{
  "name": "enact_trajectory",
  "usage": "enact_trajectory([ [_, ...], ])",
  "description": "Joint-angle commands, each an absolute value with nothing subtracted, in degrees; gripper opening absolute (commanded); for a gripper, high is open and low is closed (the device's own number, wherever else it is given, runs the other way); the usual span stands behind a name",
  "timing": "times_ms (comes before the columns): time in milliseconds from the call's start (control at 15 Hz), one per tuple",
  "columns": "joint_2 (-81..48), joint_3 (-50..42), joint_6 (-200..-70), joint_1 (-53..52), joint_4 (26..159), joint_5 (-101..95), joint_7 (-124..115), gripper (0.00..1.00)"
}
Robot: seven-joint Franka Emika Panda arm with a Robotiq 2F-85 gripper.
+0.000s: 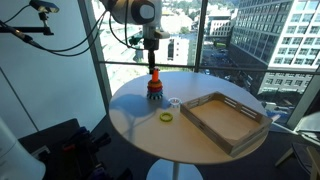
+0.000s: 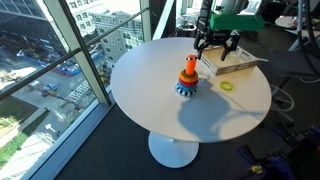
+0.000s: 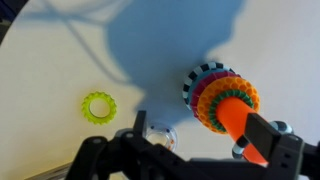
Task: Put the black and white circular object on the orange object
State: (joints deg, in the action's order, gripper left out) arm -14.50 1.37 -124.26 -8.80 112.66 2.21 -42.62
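While the gripper (image 2: 219, 47) hangs with jaws spread and empty above the orange object (image 2: 189, 70), the task looks nearly or fully done. Item: black and white circular object (image 3: 203, 77), lowest of the stacked rings at the peg's base in the wrist view; seating cannot be confirmed. Next move, by judgement: lower onto the top of the orange object. Item: yellow-green ring (image 1: 166, 117), mid-table (image 1: 130, 125). Item: clear ring (image 1: 174, 101), beside the wooden tray (image 1: 235, 128) at one table edge. Open room toward the window-side edge.
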Motion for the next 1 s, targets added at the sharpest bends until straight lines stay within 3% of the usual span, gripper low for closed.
enact_trajectory([
  [0,-12.9,1.6,-125.3,-8.4,113.8,2.6,-41.9,1.00],
  [933,-14.5,1.6,-128.2,-8.3,112.9,2.7,-41.1,1.00],
])
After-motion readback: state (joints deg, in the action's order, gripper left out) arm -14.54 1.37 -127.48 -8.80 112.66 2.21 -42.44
